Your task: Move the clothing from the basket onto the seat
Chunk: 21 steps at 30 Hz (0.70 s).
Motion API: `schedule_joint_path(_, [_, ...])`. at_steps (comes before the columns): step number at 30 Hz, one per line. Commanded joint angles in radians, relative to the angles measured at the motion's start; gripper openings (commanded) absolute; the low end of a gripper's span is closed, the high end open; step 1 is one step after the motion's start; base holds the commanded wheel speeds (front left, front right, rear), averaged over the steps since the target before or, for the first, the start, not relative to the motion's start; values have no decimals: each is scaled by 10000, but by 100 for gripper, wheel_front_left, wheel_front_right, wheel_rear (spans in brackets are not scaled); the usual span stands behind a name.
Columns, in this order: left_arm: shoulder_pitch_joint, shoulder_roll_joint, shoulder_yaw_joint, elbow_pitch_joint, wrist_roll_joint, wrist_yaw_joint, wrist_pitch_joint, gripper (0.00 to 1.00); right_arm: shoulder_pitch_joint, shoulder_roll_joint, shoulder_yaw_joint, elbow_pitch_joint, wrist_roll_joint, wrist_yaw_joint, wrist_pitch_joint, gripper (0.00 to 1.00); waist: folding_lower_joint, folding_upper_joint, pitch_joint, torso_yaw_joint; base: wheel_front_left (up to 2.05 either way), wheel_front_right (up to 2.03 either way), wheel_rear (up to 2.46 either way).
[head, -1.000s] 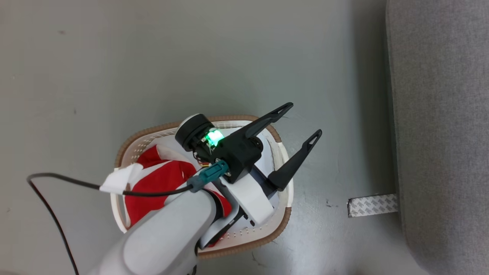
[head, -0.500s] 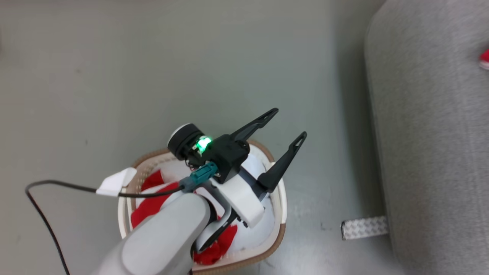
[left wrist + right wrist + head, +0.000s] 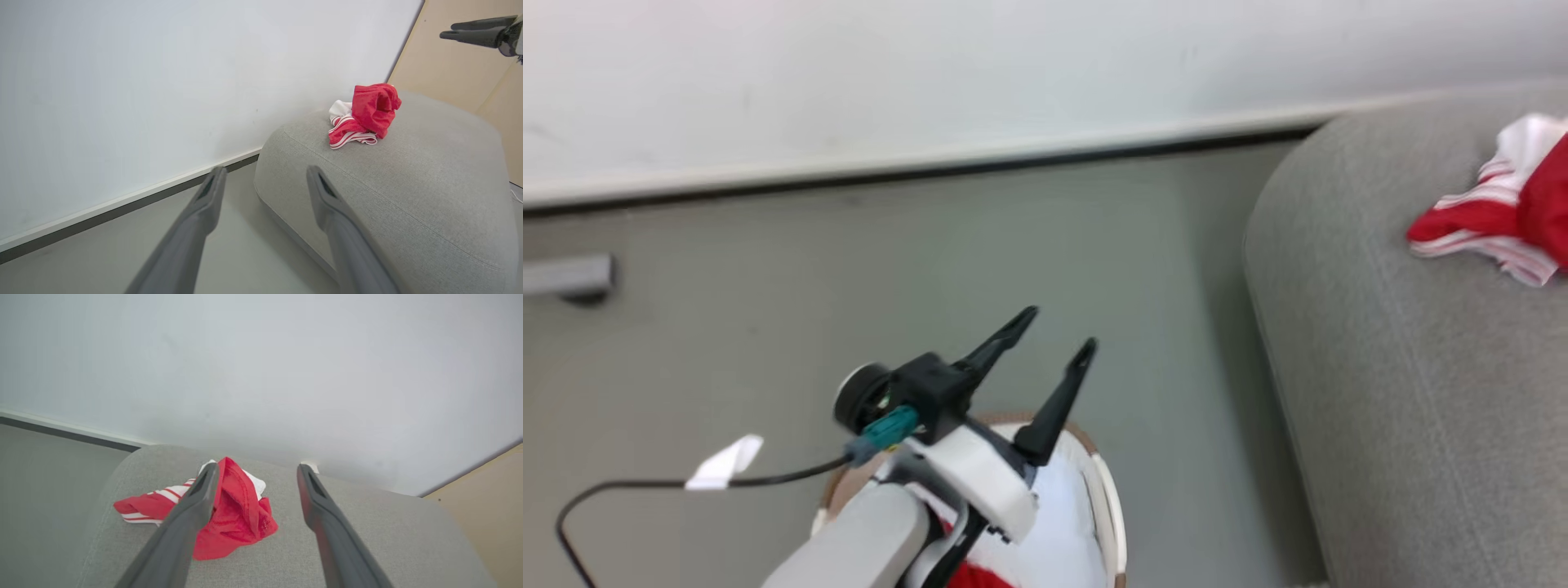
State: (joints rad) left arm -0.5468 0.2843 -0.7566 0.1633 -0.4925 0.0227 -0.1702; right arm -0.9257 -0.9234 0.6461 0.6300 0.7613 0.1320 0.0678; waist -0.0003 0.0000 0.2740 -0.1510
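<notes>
**Clothing on seat, more in basket**

Striped red bunch lies crumpled on seat, near one rounded end; right claw hangs above it, fingers spread, empty; left claw spread wide, empty, over basket; red cloth shows inside.

I note a grey floor meeting a white wall at a dark skirting strip, a grey bar far left, a beige panel far right.

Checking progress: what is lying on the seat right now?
A crumpled heap of red clothing, partly white-striped, lies on the grey seat. Anything under the heap is hidden.
</notes>
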Motion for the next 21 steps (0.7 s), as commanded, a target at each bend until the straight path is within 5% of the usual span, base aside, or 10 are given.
schedule_joint_path(1, [340, 127, 138, -67, -185, 137, -118, 100, 135, 63, -88, -171, 189, -25, -292, 100, 3, 0, -1124, 225, 0, 0, 0])
schedule_joint_path(13, [1894, 967, 1328, -770, -925, 1263, -446, 100, 1105, 1905, -996, -1395, -153, -25, -1803, 100, 3, 0, -2751, 644, 0, 0, 0])
schedule_joint_path(21, [2937, 1334, 2120, -1452, -1223, 2151, -670, 100, 3402, 3713, -2495, -3057, -1195, -25, -2449, 100, 3, 0, -2908, 808, 0, 0, 0])
